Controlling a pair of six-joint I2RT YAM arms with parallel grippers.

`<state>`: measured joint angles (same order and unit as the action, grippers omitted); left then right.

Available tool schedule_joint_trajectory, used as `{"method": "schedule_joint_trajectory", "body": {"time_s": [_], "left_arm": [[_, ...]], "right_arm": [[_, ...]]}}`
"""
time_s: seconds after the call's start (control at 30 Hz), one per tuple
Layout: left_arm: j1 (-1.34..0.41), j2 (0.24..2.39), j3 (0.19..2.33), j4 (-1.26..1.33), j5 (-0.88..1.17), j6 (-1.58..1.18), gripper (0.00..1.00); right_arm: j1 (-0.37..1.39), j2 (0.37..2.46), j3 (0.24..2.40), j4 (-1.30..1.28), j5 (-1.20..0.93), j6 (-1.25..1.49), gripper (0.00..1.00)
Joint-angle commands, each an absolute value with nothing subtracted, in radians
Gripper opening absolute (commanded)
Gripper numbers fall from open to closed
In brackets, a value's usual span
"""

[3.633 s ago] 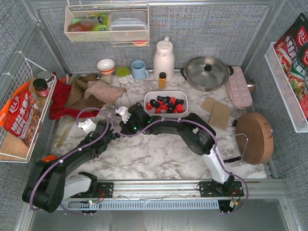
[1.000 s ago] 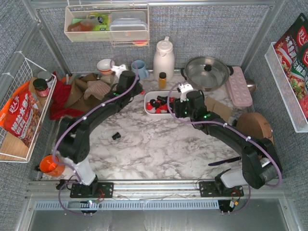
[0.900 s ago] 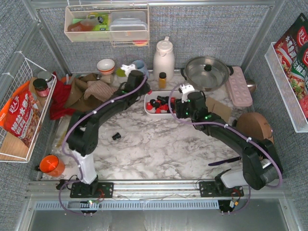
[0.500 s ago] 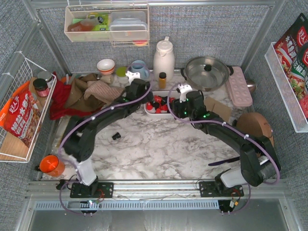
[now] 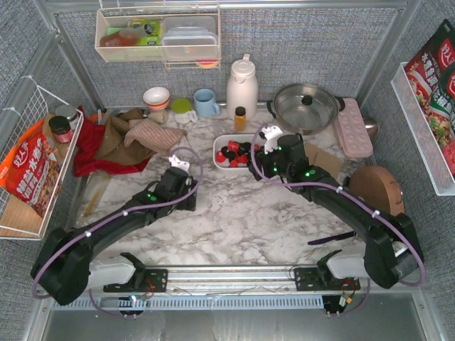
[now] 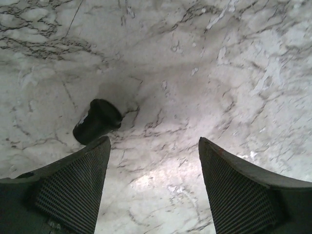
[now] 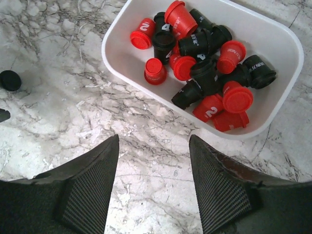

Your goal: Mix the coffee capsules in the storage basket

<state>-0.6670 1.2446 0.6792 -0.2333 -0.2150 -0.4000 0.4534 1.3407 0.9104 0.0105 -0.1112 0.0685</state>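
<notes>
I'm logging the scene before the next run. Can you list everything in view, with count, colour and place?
storage basket: one, white, mid-table
coffee capsules: about sixteen, red and black, in the basket
stray capsule: one, black, on the table by the left finger
jug: one, white, back
pot: one, steel, lidded, back right
mug: one, blue, left of jug
bowl: one, white and orange, back left
bottle: one, amber, before jug
moulded tray: one, pink, right
wooden board: one, brown, right edge
cloths: heap, red and brown, left
left gripper: one, black, open over bare table
right gripper: one, black, open beside the basket
</notes>
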Motion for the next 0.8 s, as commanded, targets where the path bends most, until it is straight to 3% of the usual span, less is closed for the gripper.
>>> {"method": "schedule_joint_trajectory", "body": {"time_s": [0.0,0.13,0.4,0.6,0.77], "left_arm": [[-0.666,1.171,0.622,-0.21,-0.249,-0.298,0.82],[-0.653,1.18,0.581,-0.144,-0.308,-0.233,0.82],[-0.558,1.277,0.64,-0.168,-0.31,-0.231,0.79],[-0.514,1.381,0.688,-0.217,-0.27,-0.237,0.68],[-0.502,1.43,0.696,-0.234,-0.22,-0.261,0.65]], "right_arm": [[0.459,1.289,0.89,-0.039,-0.137,0.054,0.65],[0.459,1.237,0.847,-0.048,-0.106,0.041,0.71],[0.457,1.139,0.785,-0.034,-0.075,0.043,0.72],[0.456,1.101,0.781,-0.05,-0.08,0.041,0.72],[0.456,1.082,0.766,-0.048,-0.081,0.038,0.71]]}}
